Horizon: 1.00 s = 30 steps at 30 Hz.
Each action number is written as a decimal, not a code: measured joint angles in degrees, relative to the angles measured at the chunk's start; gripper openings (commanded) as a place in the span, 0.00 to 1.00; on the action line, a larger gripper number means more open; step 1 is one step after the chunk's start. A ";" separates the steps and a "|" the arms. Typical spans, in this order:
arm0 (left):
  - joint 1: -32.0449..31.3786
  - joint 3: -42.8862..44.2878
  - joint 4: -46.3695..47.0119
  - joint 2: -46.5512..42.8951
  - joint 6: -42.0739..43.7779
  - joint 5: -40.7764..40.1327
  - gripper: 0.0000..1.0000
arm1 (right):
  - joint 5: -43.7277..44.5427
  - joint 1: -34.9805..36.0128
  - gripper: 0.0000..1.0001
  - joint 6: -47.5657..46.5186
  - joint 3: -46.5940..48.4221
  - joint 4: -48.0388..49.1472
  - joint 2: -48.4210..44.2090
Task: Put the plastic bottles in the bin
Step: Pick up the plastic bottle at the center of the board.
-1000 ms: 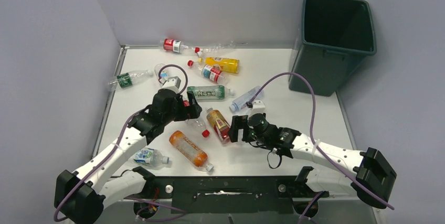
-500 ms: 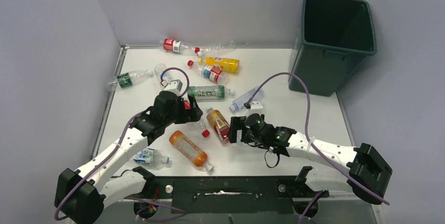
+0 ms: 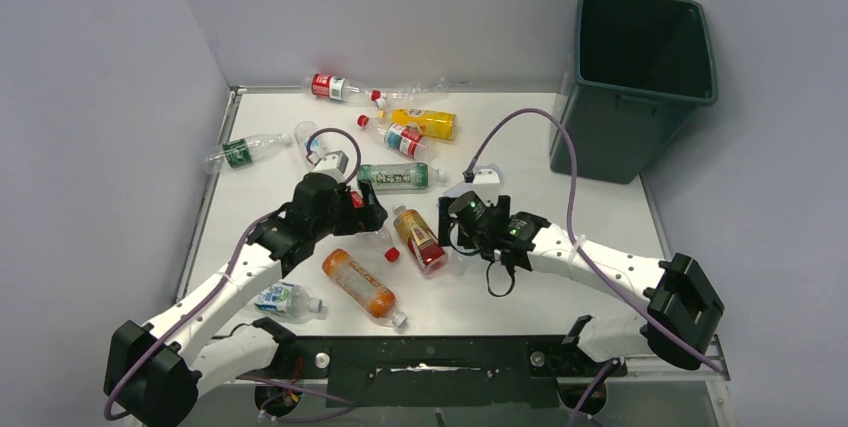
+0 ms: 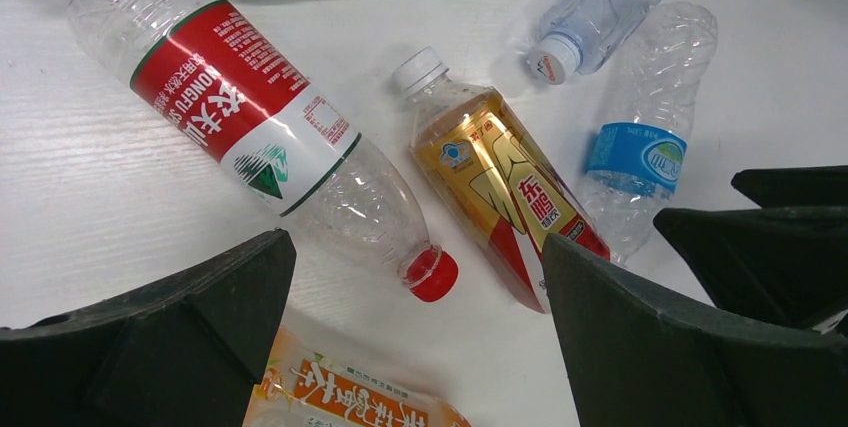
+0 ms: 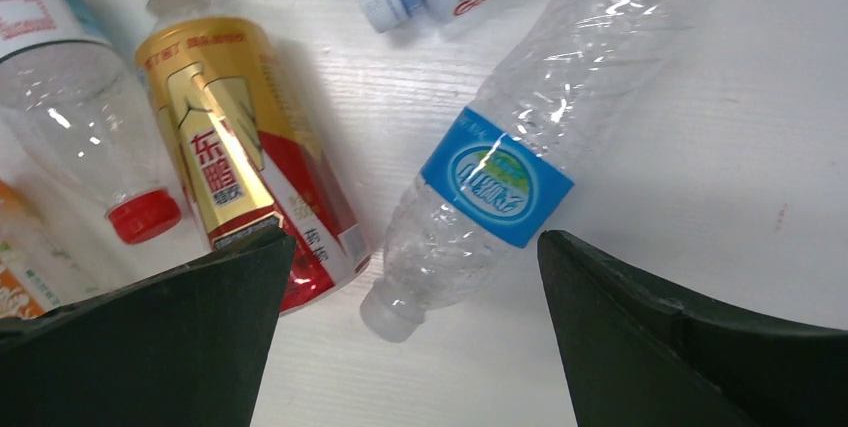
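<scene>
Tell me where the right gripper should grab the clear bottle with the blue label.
Probably across the blue-labelled middle of the clear bottle, with the right gripper coming straight down. The bottle lies flat on the table, and the gold bottle crowds its neck end.

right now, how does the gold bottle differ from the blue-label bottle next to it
The gold bottle is covered by a gold and red label; the blue-label bottle is clear with one narrow band. The gold bottle looks smooth, the blue-label bottle crumpled. The gold bottle has a white cap; the blue-label bottle shows none. Both lie flat on the table.
</scene>
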 measured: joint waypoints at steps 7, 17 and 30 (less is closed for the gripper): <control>0.00 -0.11 0.13 -0.37 -0.04 0.24 0.98 | 1.53 -4.17 1.00 0.92 0.92 -4.26 2.32; 0.00 -0.42 0.50 -0.42 -0.04 0.81 0.98 | 0.55 -6.95 0.99 0.90 0.83 -4.13 3.89; 0.00 -0.39 0.46 0.70 -0.02 1.49 0.98 | -2.29 -7.89 0.98 0.92 -3.21 0.00 5.46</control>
